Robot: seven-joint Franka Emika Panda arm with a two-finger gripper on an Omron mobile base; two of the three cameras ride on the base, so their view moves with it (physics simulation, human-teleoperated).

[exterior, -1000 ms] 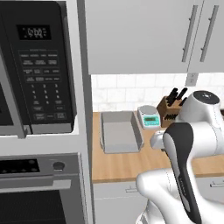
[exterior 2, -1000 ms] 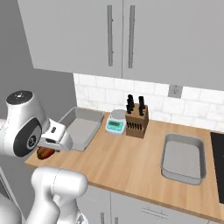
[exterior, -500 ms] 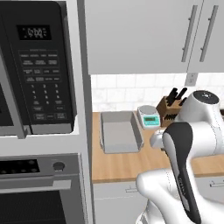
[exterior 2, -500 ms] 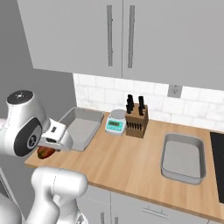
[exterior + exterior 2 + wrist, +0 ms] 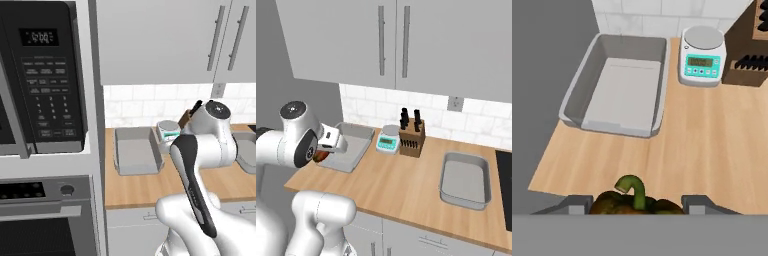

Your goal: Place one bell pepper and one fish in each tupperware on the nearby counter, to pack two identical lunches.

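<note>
The gripper [image 5: 637,206] holds a bell pepper [image 5: 634,201] above the counter [image 5: 702,145], near the grey tupperware [image 5: 619,85].

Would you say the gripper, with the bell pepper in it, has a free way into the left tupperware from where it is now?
Probably yes. The gripper holds the bell pepper above the counter, just short of the left tupperware, which looks empty; the scale stands off to one side.

My white arm [image 5: 200,150] rises over the counter [image 5: 145,187]; one grey tupperware [image 5: 136,156] lies left of it, a scale [image 5: 167,134] just behind.
</note>
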